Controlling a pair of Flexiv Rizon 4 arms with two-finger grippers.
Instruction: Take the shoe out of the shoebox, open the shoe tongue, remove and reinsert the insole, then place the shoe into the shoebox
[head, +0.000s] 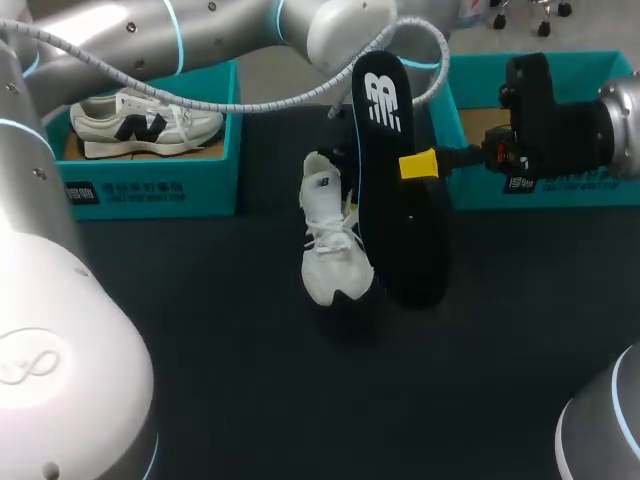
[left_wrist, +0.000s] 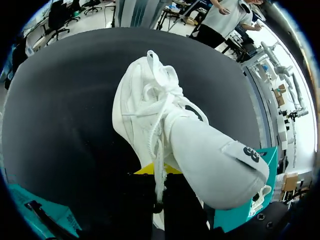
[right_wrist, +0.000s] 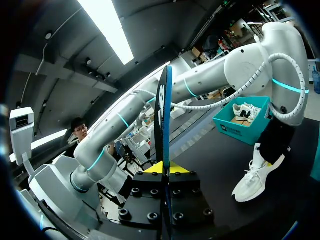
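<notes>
Item: black insole (head: 395, 210), clamped edgewise in the right gripper (head: 418, 165), long axis near parallel to the white shoe (head: 328, 240) just beside it (left arm's side). Shoe: side of opening gripped by left gripper (left_wrist: 157, 172), toe resting on table (head: 250, 380).

Open table (head: 250, 400) before raised shoe (head: 325, 235), insole (head: 395, 200)

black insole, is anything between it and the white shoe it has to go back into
Nothing visible. The black flat insole, upright in the right pincer, hangs right beside the white lace-up shoe. Only the left pincer, gripping the shoe's side by the laces, sits near the opening.
</notes>
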